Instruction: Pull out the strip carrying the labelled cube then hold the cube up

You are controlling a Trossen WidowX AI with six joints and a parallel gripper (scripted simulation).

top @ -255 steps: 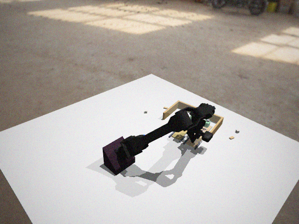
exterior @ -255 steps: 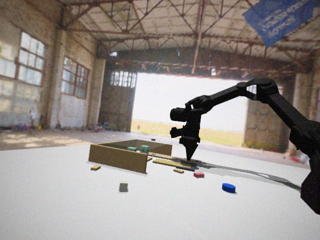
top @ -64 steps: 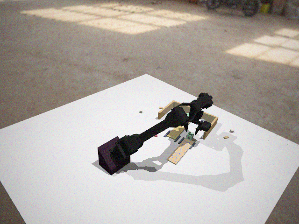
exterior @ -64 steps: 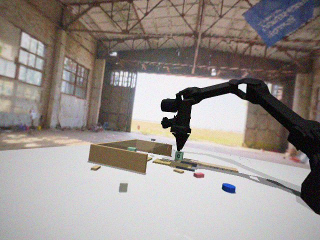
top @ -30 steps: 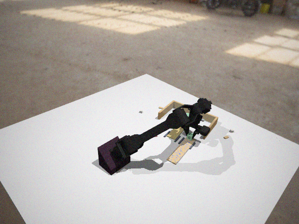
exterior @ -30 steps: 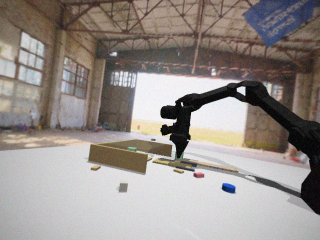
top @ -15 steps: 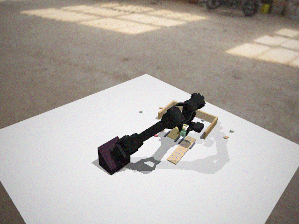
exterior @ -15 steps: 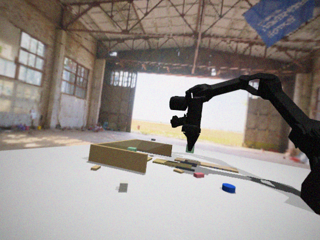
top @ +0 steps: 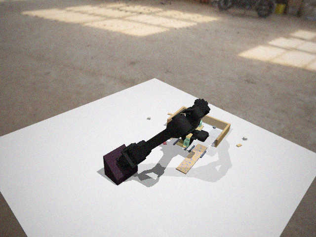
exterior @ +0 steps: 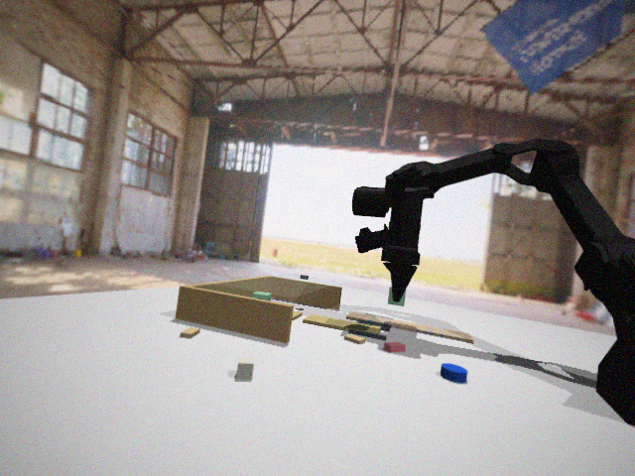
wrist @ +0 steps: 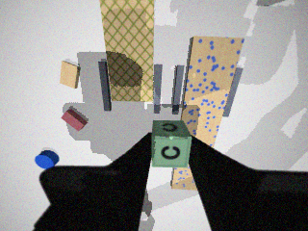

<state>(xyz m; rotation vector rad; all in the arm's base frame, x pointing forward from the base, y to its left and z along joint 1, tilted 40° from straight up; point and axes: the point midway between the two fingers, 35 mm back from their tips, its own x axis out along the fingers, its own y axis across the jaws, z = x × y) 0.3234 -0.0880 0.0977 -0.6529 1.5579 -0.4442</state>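
The claw [wrist: 169,159] grips the green labelled cube [wrist: 170,149], lifted off the blue-dotted strip [wrist: 208,101] lying pulled out on the surface [exterior: 154,410]; only holding it up remains

From the top view the arm [top: 163,138] hides part of the wooden frame [top: 221,132]. In the wrist view the cross-hatched strip [wrist: 127,43] runs off the top edge, and the fingers cover the cube's lower sides.

Sunlit hangar with a steel-truss roof [exterior: 308,46], paned windows [exterior: 56,117], open doorway [exterior: 358,204] and concrete floor [top: 76,51].
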